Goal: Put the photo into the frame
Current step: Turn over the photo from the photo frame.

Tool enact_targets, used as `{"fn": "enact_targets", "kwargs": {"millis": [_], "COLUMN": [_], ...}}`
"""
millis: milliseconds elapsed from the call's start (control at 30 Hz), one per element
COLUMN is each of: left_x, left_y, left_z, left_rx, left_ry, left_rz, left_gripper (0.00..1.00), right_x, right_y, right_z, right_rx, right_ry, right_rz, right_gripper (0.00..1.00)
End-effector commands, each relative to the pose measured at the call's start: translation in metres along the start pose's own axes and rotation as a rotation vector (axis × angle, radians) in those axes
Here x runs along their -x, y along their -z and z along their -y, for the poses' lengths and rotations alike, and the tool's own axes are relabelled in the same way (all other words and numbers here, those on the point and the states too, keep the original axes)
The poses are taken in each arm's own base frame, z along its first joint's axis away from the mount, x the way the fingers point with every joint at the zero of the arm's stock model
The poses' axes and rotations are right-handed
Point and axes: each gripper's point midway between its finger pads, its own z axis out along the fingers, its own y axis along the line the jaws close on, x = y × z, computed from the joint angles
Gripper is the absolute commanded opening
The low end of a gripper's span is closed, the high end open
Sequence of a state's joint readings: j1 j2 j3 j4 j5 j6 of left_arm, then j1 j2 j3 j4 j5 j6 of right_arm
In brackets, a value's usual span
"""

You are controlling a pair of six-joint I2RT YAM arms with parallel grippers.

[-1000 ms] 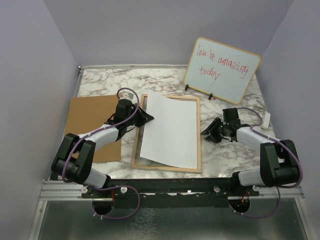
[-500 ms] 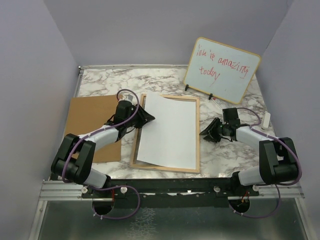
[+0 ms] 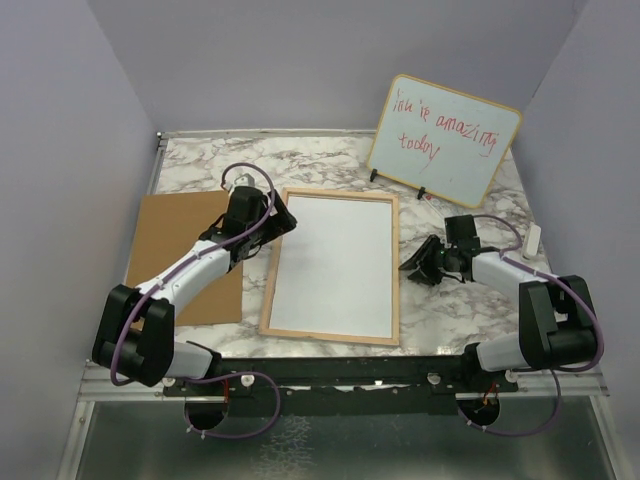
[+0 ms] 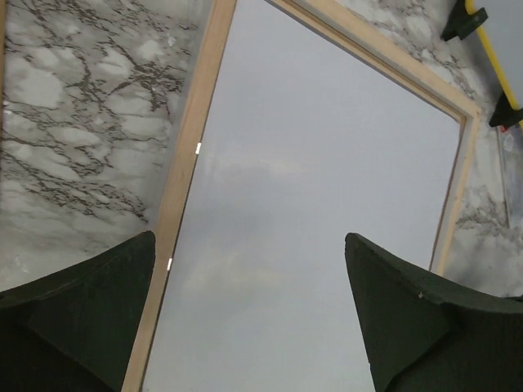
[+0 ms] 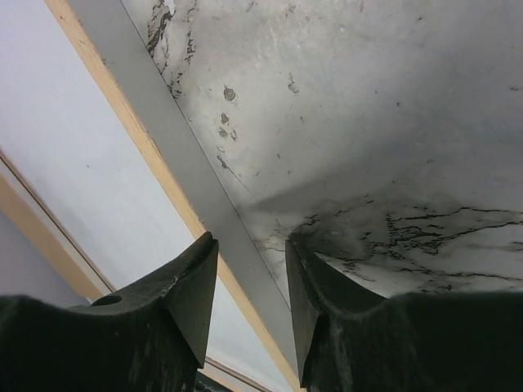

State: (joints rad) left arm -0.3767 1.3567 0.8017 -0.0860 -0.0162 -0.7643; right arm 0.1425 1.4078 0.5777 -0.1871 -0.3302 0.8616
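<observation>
1. The frame (image 3: 330,338) lies flat in the middle of the marble tabletop (image 3: 200,160), long sides running from 6 to 12 o'clock and light wood rails facing up.
2. The photo (image 3: 335,265) lies inside the rails, plain white side up. It is squared with the frame and fills the opening.
3. At 9 o'clock of the frame a brown board (image 3: 185,255) lies flat, partly under the left arm.
4. At 3 o'clock of the frame, just beside its right rail, the right end effector (image 3: 410,268) sits low over the marble. In its wrist view (image 5: 252,245) the jaws stand a narrow gap apart with nothing between them; the rail shows past the left finger.
5. The left end effector (image 3: 276,218) is at the frame's 11 o'clock corner. In its wrist view (image 4: 249,241) the jaws are spread wide and hold nothing, with the left rail and the white sheet between them.
6. Farthest off, at 1 o'clock, a whiteboard (image 3: 445,140) with red writing stands tilted on black feet.
</observation>
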Motion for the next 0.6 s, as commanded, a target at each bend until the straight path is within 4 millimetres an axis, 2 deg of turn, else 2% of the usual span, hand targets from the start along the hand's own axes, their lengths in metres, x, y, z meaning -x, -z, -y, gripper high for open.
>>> {"fn": "enact_targets", "kwargs": {"millis": [0, 67, 167, 300, 367, 433, 567], "left_x": [0.017, 0.028, 0.050, 0.094, 0.113, 0.127, 0.144], "left_y": [0.010, 0.013, 0.015, 0.014, 0.009, 0.001, -0.012], "left_z": [-0.033, -0.039, -0.058, -0.096, -0.116, -0.139, -0.185], "left_rx": [0.183, 0.223, 0.319, 0.451, 0.482, 0.507, 0.570], "left_ry": [-0.125, -0.175, -0.252, -0.306, -0.277, -0.238, -0.175], "left_rz": [0.042, 0.060, 0.077, 0.100, 0.095, 0.079, 0.034], "left_gripper": [0.99, 0.99, 0.99, 0.99, 0.99, 0.99, 0.99], "right_x": [0.005, 0.012, 0.022, 0.033, 0.037, 0.038, 0.035], "right_y": [0.008, 0.013, 0.022, 0.030, 0.034, 0.035, 0.032], "right_z": [0.009, 0.000, -0.018, -0.045, -0.061, -0.078, -0.110], "right_rx": [-0.073, -0.061, -0.020, 0.050, 0.105, 0.162, 0.230], "right_ry": [0.029, 0.053, 0.112, 0.154, 0.167, 0.181, 0.216], "right_rz": [0.025, 0.047, 0.065, 0.081, 0.080, 0.069, 0.043], "right_gripper": [0.43, 0.44, 0.47, 0.50, 0.51, 0.53, 0.55]}}
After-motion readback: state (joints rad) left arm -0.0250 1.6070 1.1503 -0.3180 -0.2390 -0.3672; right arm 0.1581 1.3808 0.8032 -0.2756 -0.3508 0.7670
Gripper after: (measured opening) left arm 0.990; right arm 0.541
